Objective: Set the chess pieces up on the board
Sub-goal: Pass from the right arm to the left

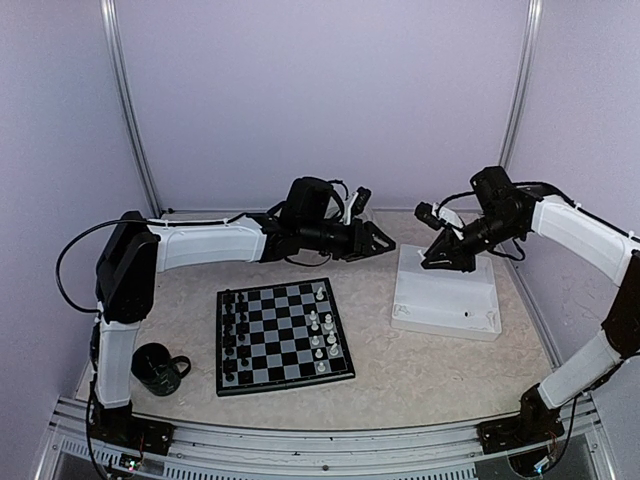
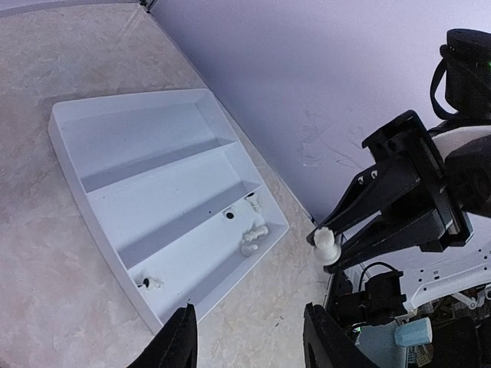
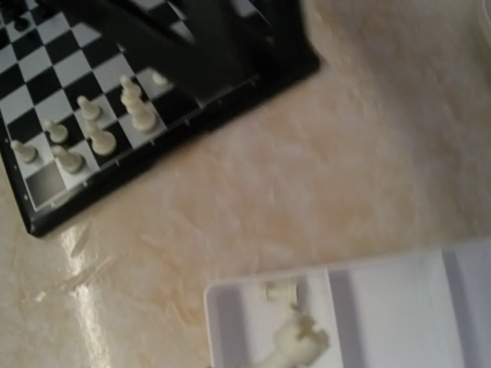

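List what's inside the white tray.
Several white pieces lie in the tray's outer compartment. A finger of the left gripper hides the tray's near corner.

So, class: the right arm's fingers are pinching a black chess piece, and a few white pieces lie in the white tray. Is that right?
Not quite. The chess piece pinched in the right arm's fingers is white, not black; the left wrist view shows it clearly. The rest stands: a few white pieces lie in the white tray.
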